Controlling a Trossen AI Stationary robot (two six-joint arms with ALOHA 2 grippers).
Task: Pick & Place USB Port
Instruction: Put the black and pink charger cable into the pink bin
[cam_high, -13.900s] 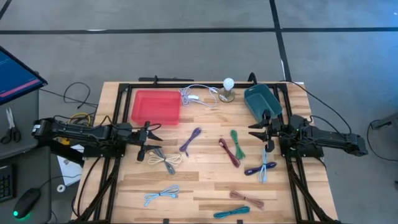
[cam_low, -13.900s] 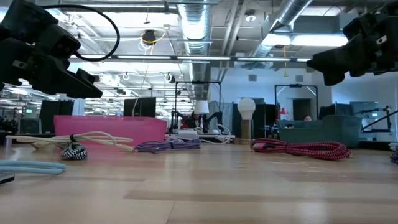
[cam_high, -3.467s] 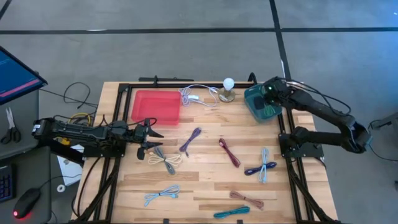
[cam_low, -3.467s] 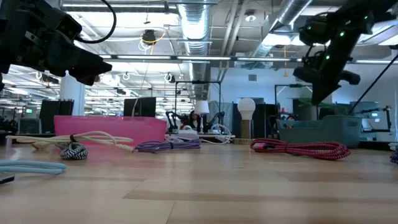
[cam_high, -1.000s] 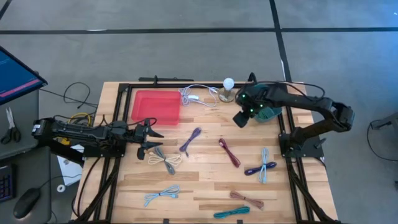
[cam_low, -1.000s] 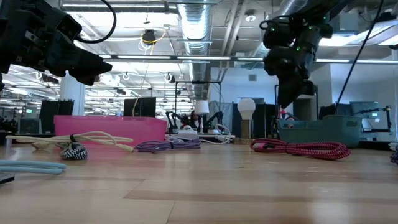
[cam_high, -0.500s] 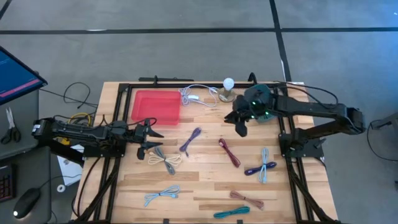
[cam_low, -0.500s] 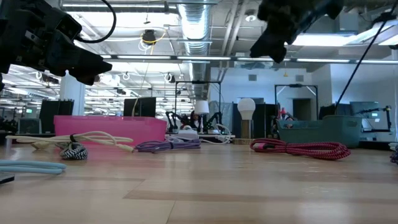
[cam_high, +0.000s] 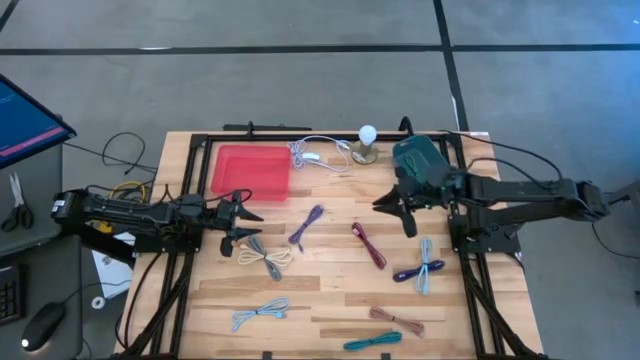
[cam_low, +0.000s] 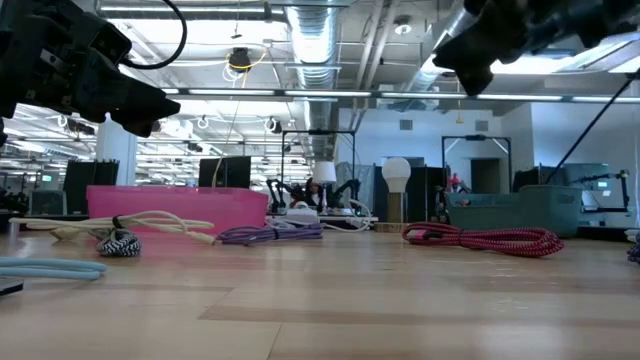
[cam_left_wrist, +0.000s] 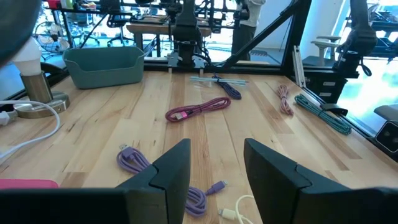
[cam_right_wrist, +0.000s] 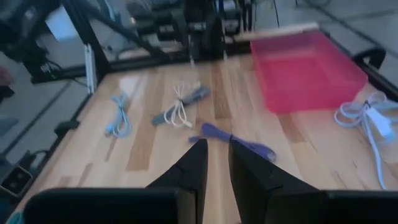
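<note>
Several coiled USB cables lie flat on the wooden table: a purple one (cam_high: 307, 225), a dark red one (cam_high: 368, 245), a navy and light blue pair (cam_high: 422, 268) and a grey and cream bundle (cam_high: 265, 258). My right gripper (cam_high: 393, 215) hovers nearly shut above the table, between the teal bin (cam_high: 415, 155) and the dark red cable, holding nothing. Its wrist view looks past the fingers (cam_right_wrist: 217, 149) toward the purple cable (cam_right_wrist: 233, 137). My left gripper (cam_high: 240, 228) waits open by the left edge, near the grey and cream bundle; its wrist view (cam_left_wrist: 214, 149) faces the purple cable (cam_left_wrist: 134, 163).
A red tray (cam_high: 250, 172) sits at the far left and the teal bin at the far right. Between them are a bulb lamp (cam_high: 367, 143) and a white cord (cam_high: 320, 155). Near the front edge lie light blue (cam_high: 260, 313), brownish (cam_high: 397, 320) and teal (cam_high: 372, 342) cables.
My right arm has swung away from the teal bin's left side. Its gripper has moved a little up and to the left, turning level over the table. Nothing hangs from it. Apart from a green one now in the teal bin, the cables have stayed put, and my left arm has risen a little.
</note>
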